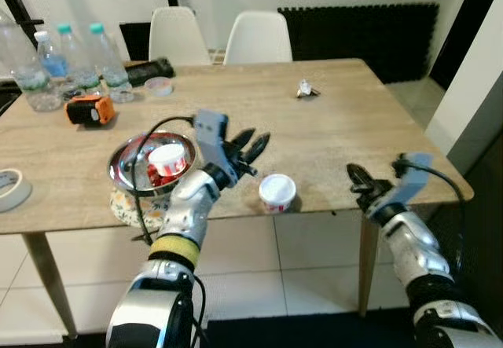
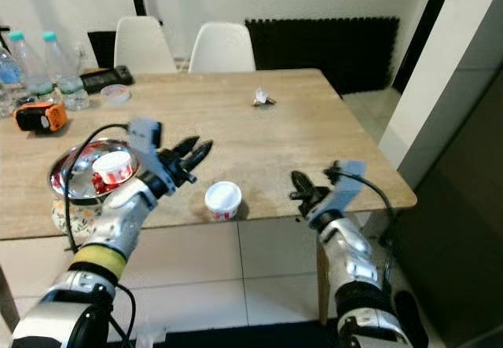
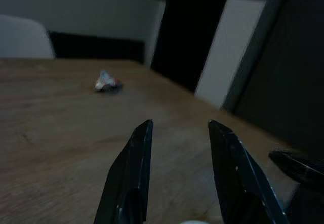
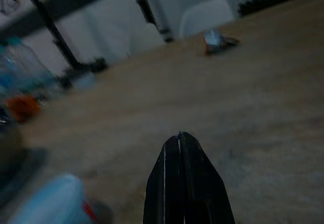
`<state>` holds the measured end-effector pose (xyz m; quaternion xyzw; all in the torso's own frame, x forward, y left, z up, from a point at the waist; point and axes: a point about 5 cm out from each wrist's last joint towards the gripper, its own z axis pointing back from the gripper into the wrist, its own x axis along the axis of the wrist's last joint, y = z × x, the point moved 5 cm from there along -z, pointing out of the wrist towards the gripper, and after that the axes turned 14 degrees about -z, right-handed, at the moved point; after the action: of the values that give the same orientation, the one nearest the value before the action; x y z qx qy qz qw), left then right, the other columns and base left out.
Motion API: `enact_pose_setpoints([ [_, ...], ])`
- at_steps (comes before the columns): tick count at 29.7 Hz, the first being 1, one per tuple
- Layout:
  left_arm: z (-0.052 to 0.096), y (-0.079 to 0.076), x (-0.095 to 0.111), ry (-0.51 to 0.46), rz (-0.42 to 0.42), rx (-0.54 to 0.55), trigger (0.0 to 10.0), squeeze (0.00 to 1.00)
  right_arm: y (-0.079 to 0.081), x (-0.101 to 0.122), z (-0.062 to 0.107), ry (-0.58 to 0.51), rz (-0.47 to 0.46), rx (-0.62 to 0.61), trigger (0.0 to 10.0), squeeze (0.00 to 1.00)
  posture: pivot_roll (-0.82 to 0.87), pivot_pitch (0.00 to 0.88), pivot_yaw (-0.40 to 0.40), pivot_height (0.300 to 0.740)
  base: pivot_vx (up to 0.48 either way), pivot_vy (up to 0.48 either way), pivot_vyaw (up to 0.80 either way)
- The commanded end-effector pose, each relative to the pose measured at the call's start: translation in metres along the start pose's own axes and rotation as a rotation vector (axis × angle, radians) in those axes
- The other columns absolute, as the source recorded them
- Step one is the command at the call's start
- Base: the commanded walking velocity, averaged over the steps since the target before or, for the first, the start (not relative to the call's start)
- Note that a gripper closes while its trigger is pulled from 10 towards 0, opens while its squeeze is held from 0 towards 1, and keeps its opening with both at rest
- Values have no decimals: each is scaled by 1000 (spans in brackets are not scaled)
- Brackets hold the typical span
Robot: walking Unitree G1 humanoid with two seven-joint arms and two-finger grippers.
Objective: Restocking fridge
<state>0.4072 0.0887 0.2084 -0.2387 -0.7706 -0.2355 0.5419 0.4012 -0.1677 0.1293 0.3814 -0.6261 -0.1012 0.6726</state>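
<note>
A white yogurt cup with red print (image 1: 277,192) stands near the front edge of the wooden table (image 1: 330,128). A second such cup (image 1: 167,159) lies in a metal bowl (image 1: 126,167) to its left. My left gripper (image 1: 253,147) hovers open just above and left of the standing cup, nothing between its fingers (image 3: 132,173). My right gripper (image 1: 357,180) is shut and empty at the table's front edge, to the right of the cup; its fingers (image 4: 185,183) are pressed together.
Water bottles (image 1: 71,57), an orange device (image 1: 89,109) and a small lidded jar (image 1: 159,86) stand at the back left. A crumpled wrapper (image 1: 306,89) lies mid-table. A tape roll (image 1: 9,187) sits at the left edge. Two white chairs (image 1: 255,38) stand behind.
</note>
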Motion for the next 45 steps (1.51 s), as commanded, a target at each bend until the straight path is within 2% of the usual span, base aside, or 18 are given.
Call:
enact_pose_setpoints([
  [1,7,-4,3,-11,10,-45,10000,0,6,1,6,5,-54,60,10000,0,-7,14,-25,740,0,0,0],
  [2,12,-8,5,-17,2,-79,10000,0,13,0,11,25,-102,121,10000,0,-6,12,-28,740,0,0,0],
  [4,12,-8,5,-17,2,-79,10000,0,13,0,11,25,-102,121,10000,0,-6,12,-28,740,0,0,0],
  [7,41,-34,0,-2,-1,-214,10000,0,36,-26,45,204,-182,322,10000,0,-11,0,-32,740,0,0,0],
  [8,41,-34,0,-2,-1,-214,10000,0,36,-26,45,204,-182,322,10000,0,-11,0,-32,740,0,0,0],
  [11,64,-57,-11,66,-20,-346,10000,0,57,-41,68,320,-212,444,10000,0,-9,17,-35,740,0,0,0],
  [14,74,-61,-14,87,-19,-374,10000,0,56,-54,79,389,-233,448,10000,0,-19,12,-24,740,0,0,0],
  [17,89,-65,-20,116,-11,-400,10000,0,46,-92,100,564,-194,395,10000,0,-28,6,-17,740,0,0,0],
  [20,93,-67,-23,134,-15,-416,10000,0,42,-101,105,606,-179,375,10000,0,-28,6,-17,740,0,0,0],
  [23,107,-72,-42,251,-55,-426,10000,0,28,-117,113,650,-155,294,10000,0,-18,35,-21,740,0,0,0],
  [24,107,-72,-42,251,-55,-426,10000,0,28,-117,113,650,-155,294,10000,0,-18,35,-21,740,0,0,0],
  [26,113,-64,-60,337,-97,-326,10000,0,21,-124,115,656,-150,232,10000,0,-22,44,-20,740,0,0,0],
  [31,118,-43,-76,423,-171,-154,10000,0,11,-128,113,658,-93,148,10000,0,-16,47,-24,740,0,0,0],
  [34,121,-39,-81,451,-181,-126,10000,0,7,-128,112,651,-81,125,10000,0,-19,48,-24,740,0,0,0],
  [39,140,-31,-112,612,-195,2,10000,0,-31,-132,105,607,86,-113,10000,0,-24,50,-28,740,0,0,0],
  [40,140,-31,-112,612,-195,2,10000,0,-31,-132,105,607,86,-113,10000,0,-24,50,-28,740,0,0,0],
  [41,138,-29,-112,606,-206,51,10000,0,-41,-129,102,562,105,-183,10000,0,-22,50,-30,740,0,0,0],
  [45,124,-32,-99,517,-223,56,10000,0,-41,-127,100,530,92,-195,10000,0,-21,54,-33,740,0,0,0],
])
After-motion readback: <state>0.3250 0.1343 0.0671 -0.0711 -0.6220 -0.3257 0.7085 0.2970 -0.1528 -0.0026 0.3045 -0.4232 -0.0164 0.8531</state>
